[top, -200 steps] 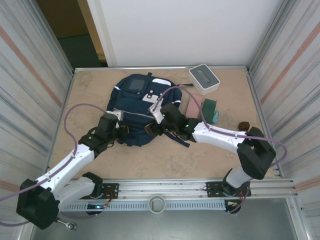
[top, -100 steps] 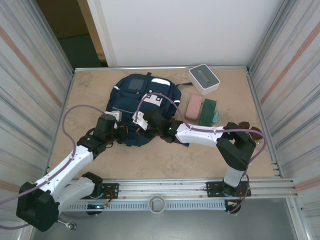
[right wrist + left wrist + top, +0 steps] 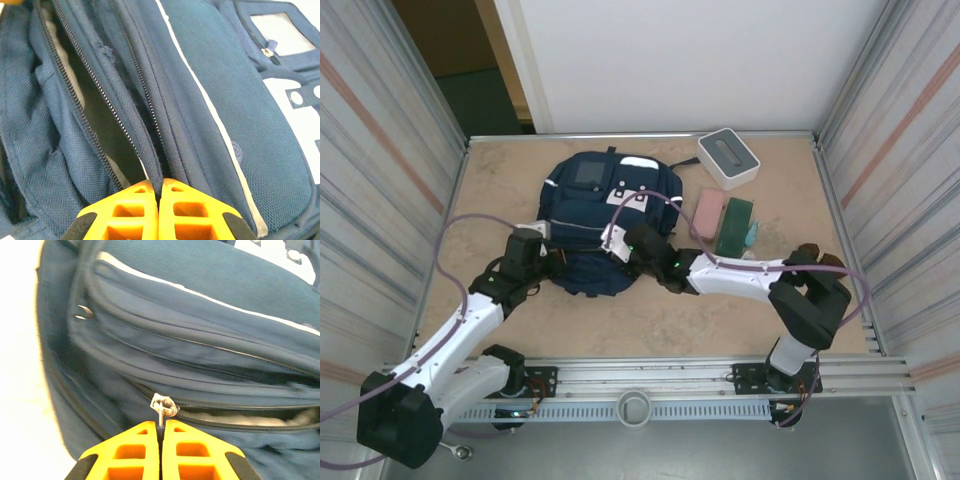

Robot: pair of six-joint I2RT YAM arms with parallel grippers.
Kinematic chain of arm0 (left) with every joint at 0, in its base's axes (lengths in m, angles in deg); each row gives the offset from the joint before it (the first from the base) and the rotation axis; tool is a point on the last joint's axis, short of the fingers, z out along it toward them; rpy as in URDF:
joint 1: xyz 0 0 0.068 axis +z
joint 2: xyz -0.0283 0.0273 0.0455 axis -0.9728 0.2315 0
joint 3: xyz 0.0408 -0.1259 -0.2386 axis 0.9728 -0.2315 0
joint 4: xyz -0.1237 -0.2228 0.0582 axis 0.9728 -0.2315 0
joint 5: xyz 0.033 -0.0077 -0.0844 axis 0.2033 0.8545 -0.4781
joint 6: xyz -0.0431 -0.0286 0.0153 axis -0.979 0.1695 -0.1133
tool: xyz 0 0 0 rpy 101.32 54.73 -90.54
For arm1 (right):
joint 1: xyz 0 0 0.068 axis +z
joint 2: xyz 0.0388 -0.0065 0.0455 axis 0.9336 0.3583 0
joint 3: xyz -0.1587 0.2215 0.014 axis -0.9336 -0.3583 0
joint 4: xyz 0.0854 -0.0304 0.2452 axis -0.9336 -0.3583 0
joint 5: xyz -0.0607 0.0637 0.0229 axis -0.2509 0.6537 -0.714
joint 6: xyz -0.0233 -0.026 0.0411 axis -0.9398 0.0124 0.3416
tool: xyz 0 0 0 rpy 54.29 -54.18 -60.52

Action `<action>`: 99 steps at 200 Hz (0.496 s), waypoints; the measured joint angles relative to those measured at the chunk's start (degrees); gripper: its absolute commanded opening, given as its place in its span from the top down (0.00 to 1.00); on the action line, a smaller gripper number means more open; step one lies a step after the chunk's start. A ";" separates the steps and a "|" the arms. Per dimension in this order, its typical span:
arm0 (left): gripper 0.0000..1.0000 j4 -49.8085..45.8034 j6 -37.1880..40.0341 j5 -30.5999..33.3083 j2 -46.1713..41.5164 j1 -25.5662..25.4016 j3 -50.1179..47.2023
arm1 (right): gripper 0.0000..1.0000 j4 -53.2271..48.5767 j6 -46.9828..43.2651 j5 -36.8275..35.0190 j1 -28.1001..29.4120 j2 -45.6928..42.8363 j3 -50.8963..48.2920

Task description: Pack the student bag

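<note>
Top external view: the table (image 3: 650,320) carries the bag (image 3: 605,200), which lies flat, front face up, left of centre toward the far edge. A white box (image 3: 728,157) sits at the far edge to the bag's right. A pink item (image 3: 707,214) and a green item (image 3: 736,224) lie side by side just beyond the right arm. Both arms meet at the bag's near end.

Wrist views: the right gripper (image 3: 159,186), jaws closed, pinches the fabric lip beside a part-open zip (image 3: 95,125). The left gripper (image 3: 160,427), jaws closed, nips the zip pull (image 3: 163,406).

Risks, as judged:
- The small pull may slip from so shallow a pinch.
- The unpinned bag may slide if the arms tug unevenly.
- Loose fabric near the teeth may jam the slider.
</note>
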 measured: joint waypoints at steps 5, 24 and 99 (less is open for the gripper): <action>1.00 -0.04 -0.09 0.35 -0.02 0.00 -0.04 | 1.00 0.00 0.02 0.96 -0.68 -0.61 -0.37; 1.00 0.13 -0.13 0.52 -1.16 0.00 -0.44 | 1.00 -0.39 0.04 5.62 -3.32 -1.84 -0.68; 1.00 -1.11 -3.17 3.06 -4.17 -10.16 -2.16 | 0.86 -5.51 -0.39 10.10 -8.22 -1.77 1.55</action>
